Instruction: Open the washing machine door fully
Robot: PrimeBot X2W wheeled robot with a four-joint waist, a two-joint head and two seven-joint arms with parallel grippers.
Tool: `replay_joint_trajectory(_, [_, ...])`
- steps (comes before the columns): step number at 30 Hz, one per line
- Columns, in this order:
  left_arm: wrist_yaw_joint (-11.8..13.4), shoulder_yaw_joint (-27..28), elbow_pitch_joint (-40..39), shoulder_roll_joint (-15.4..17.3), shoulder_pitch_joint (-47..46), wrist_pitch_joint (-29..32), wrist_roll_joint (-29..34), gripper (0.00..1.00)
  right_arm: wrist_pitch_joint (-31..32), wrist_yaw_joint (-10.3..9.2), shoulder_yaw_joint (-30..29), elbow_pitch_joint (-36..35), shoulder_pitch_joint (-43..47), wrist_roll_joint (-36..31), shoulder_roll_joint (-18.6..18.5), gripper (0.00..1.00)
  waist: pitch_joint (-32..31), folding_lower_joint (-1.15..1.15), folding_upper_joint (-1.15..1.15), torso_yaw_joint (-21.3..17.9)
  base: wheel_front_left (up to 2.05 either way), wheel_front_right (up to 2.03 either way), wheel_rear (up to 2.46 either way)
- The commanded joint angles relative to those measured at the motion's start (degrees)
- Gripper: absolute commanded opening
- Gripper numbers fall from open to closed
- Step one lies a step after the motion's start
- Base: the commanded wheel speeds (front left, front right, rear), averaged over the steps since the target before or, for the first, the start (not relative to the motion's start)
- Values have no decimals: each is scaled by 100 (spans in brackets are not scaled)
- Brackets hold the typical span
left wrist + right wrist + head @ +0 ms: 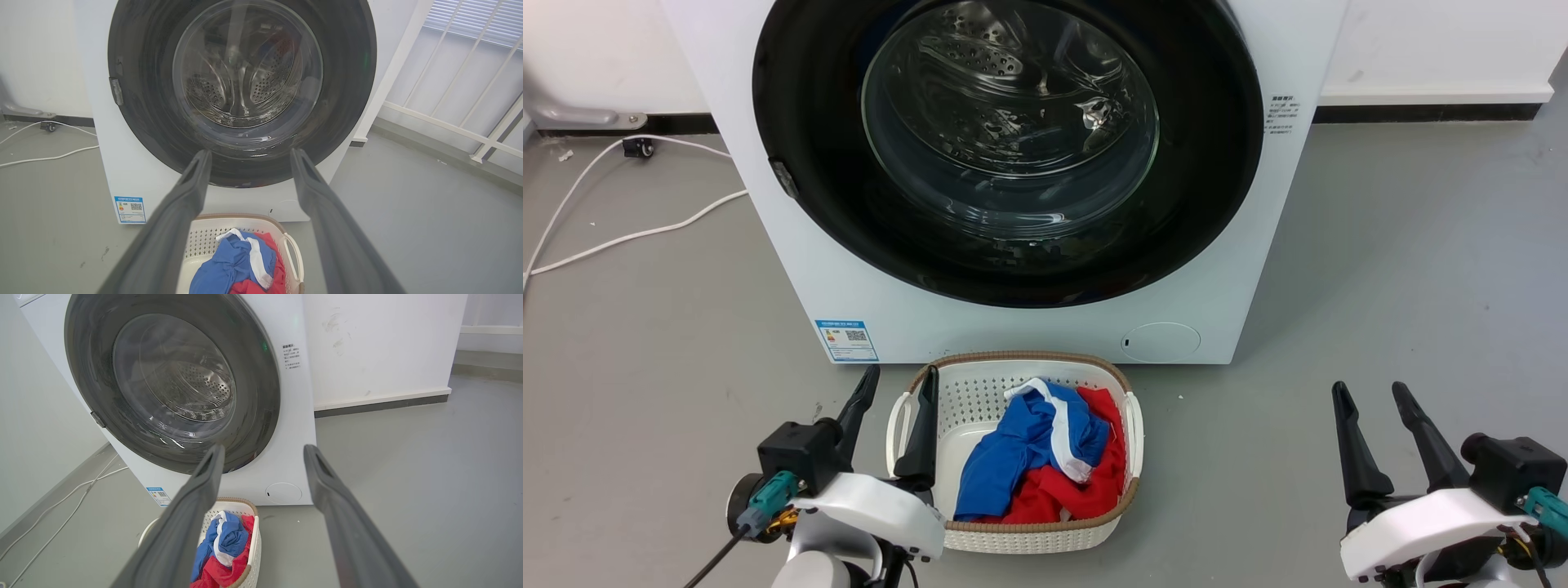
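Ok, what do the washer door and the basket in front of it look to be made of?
Washing machine door: glossy black ring, likely plastic, around a clear bulging glass-like centre showing reflections. Basket: white perforated plastic, seemingly, with a brown woven-look rim.

My feeds are bright and evenly lit; shadows on the floor [1405, 269] are faint and soft. White glare streaks the washing machine door [1013, 122] glass mid-frame. Both wrist views bow lines near their edges, their dark fingers [171, 232] go soft at the bottom, and daylight glows through blinds [482, 20] upper right in the left one.
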Motion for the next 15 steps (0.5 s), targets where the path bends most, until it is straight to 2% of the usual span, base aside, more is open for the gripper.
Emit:
replay_joint_trajectory(1, [1, -29, -5, 16, -113, -58, 125, 100, -28, 10, -5, -56, 14, -130, 12, 100, -3, 0, 0, 2, 0, 0, 0])
replay_joint_trajectory(15, [54, -83, 194, 3, -134, -216, 731, 100, -84, 11, -23, -59, 106, -766, 35, 100, -45, 0, 0, 30, 0, 0, 0])
